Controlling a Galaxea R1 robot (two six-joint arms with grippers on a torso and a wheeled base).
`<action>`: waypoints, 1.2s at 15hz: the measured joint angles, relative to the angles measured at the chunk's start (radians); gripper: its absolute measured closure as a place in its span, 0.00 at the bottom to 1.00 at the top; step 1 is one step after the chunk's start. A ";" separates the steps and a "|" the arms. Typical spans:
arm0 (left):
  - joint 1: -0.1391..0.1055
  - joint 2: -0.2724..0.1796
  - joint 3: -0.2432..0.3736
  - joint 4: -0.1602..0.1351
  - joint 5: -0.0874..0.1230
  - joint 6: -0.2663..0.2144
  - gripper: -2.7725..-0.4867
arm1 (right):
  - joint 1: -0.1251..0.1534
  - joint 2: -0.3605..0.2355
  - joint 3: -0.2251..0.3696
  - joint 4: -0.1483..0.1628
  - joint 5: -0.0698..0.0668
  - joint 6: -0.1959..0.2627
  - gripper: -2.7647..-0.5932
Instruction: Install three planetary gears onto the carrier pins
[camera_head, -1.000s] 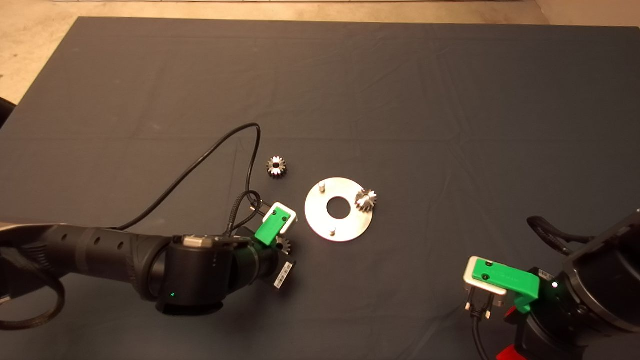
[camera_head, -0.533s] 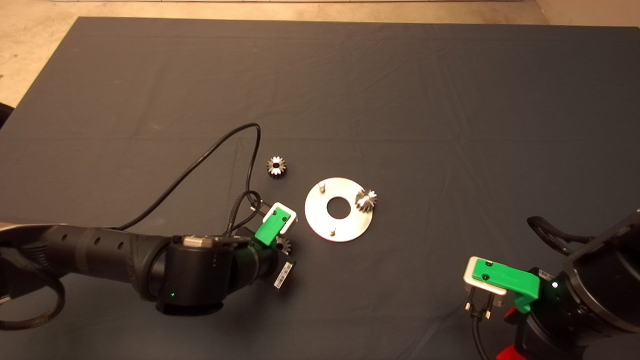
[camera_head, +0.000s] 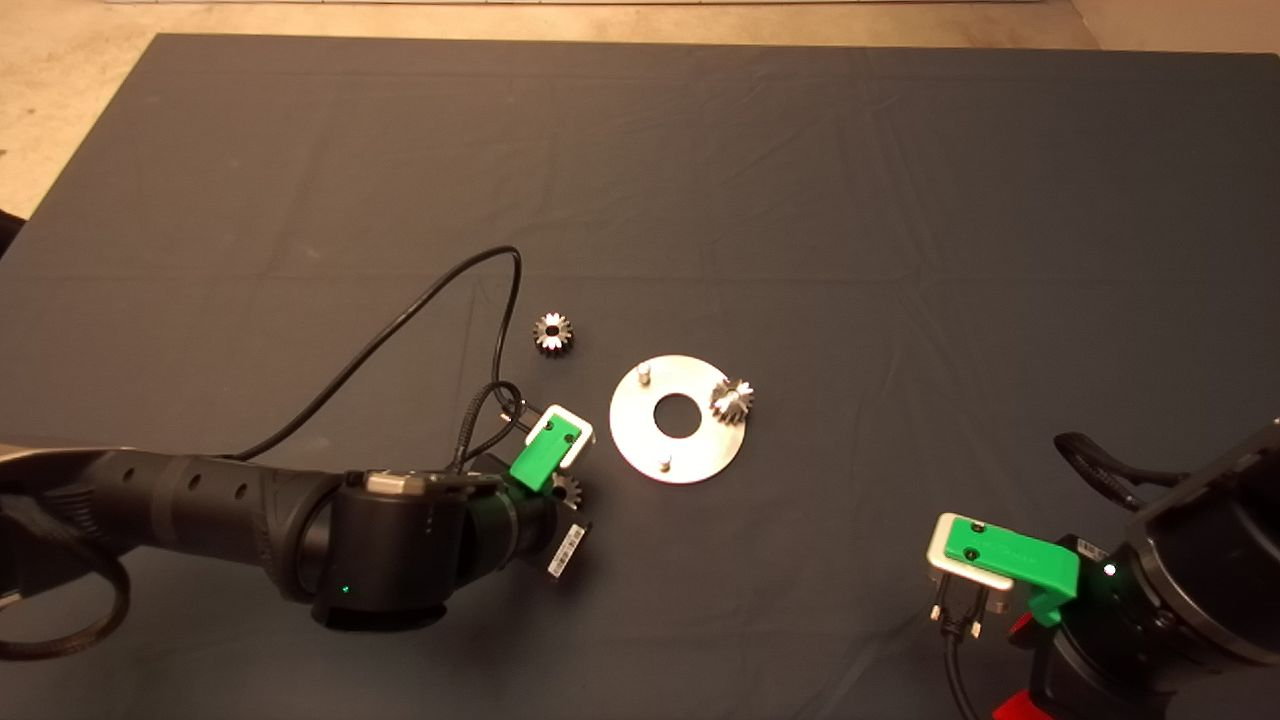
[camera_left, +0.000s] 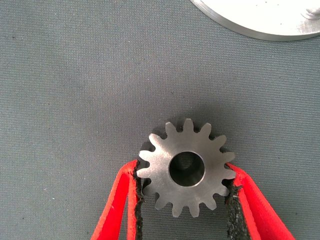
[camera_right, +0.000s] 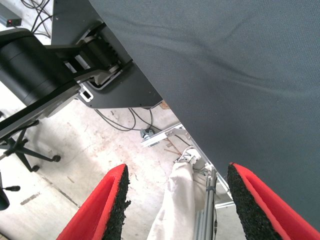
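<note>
The left gripper (camera_left: 185, 192) at lower centre presses both pads against a gear (camera_left: 186, 167) lying on the mat (camera_head: 800, 180), just left of the disc (camera_head: 690, 455). One gear (camera_head: 733, 399) sits on a pin, another (camera_head: 552, 331) lies above-left. The right gripper (camera_right: 177, 202) waits at lower right, fingers partly open, holding nothing.

The left arm reaches in low over the table, wrist bent down. Its left pincer (camera_left: 184, 185) has both pads pressed on a gear (camera_left: 186, 167). The right pincer (camera_right: 177, 202) waits at the lower right, fingers partly open.
</note>
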 joint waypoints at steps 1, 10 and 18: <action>0.000 0.000 0.000 0.000 0.000 0.000 0.86 | 0.000 0.000 0.000 0.000 0.000 0.000 0.61; -0.037 -0.004 0.024 -0.043 -0.002 -0.005 0.90 | 0.000 -0.025 0.000 0.001 0.000 0.000 0.61; -0.186 -0.009 0.037 -0.143 -0.001 -0.008 0.90 | 0.000 -0.065 0.000 0.003 0.000 0.004 0.61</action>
